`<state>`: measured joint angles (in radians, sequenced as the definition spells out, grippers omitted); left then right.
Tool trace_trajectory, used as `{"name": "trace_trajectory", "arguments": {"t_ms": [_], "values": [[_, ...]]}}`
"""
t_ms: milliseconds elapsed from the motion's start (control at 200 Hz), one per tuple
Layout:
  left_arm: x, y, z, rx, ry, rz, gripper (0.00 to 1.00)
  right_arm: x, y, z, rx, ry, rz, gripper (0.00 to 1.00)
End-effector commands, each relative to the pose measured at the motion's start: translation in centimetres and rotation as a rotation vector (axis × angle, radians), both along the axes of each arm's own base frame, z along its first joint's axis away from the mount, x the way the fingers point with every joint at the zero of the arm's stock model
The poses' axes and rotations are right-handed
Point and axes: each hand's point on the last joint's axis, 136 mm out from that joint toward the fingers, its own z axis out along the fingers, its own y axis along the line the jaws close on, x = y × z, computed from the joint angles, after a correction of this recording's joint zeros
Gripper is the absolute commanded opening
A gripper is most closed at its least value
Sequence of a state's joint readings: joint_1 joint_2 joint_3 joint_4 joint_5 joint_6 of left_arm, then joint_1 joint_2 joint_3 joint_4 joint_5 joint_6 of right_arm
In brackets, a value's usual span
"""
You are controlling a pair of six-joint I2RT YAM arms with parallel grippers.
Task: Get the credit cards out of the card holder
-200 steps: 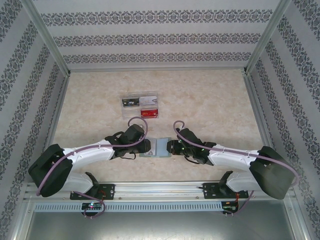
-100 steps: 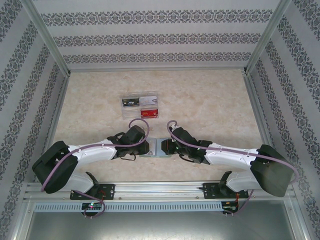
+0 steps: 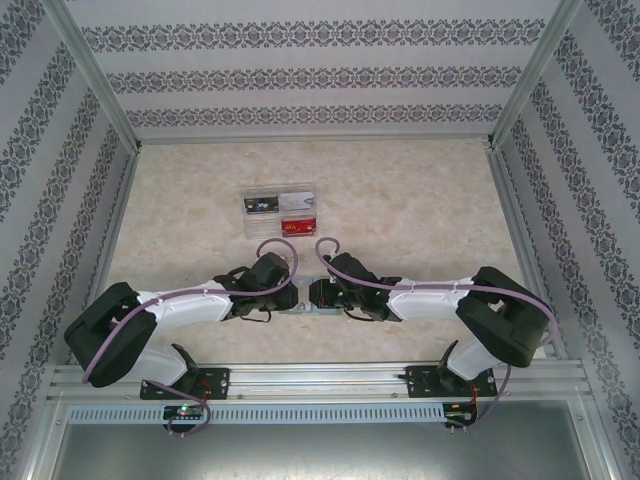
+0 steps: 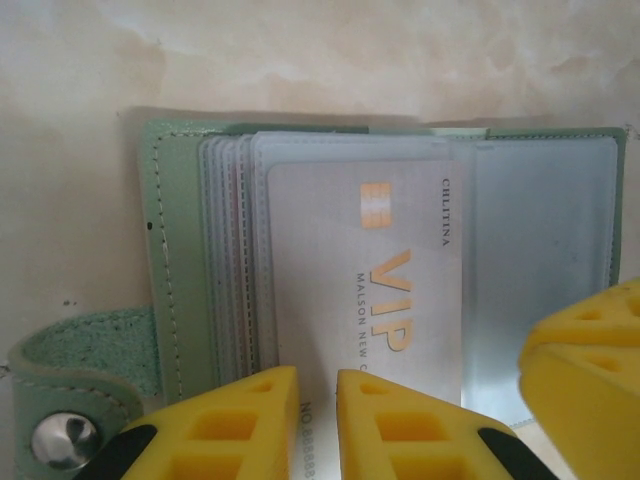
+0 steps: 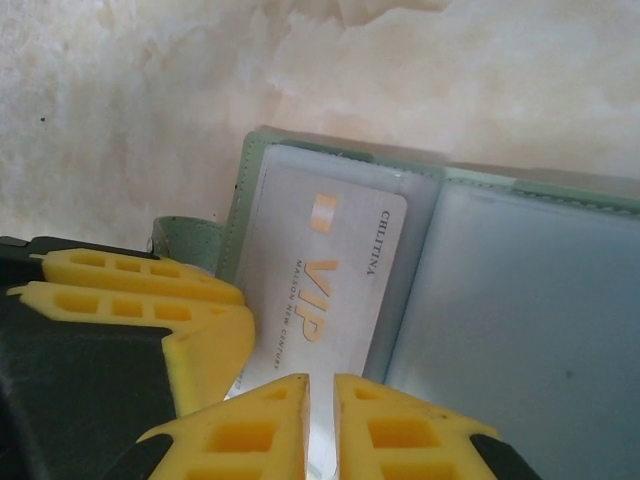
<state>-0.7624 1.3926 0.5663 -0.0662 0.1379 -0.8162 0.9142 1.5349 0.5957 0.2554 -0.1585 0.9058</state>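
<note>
Bright, even, diffuse light, a soft shadow edging the card holder; wrist views hazy, bottoms blurred

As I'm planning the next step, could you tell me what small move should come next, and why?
Probably pull the right pincer back toward itself, sliding the VIP card out of the card holder, which the left pincer should pin. Both pincers sit almost shut at the card's near end, and most of the card lies sleeved.

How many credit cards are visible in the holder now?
1: the silver VIP card in the front sleeve of the card holder. Others may hide in the sleeves stacked behind.
</note>
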Motion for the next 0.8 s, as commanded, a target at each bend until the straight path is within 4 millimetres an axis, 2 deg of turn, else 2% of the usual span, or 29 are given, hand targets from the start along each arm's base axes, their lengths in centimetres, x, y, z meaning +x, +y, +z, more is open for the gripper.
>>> {"name": "trace_trajectory", "arguments": {"t_ms": [0, 160, 645, 794], "values": [[-0.3, 1.1, -0.9, 0.02, 0.022, 0.025, 0.2, 0.5, 1.3, 0.7, 0.063, 0.012, -0.011, 0.16], [-0.3, 1.1, -1.0, 0.018, 0.023, 0.026, 0.2, 0.6, 0.9, -0.4, 0.059, 0.044, -0.036, 0.16], [-0.5, 1.1, -0.9, 0.011, 0.022, 0.027, 0.19, 0.6, -0.8, -2.1, 0.018, 0.082, -0.103, 0.16], [-0.5, 1.1, -0.9, 0.008, 0.022, 0.027, 0.19, 0.6, -0.7, -2.6, 0.014, 0.094, -0.104, 0.16]]}}
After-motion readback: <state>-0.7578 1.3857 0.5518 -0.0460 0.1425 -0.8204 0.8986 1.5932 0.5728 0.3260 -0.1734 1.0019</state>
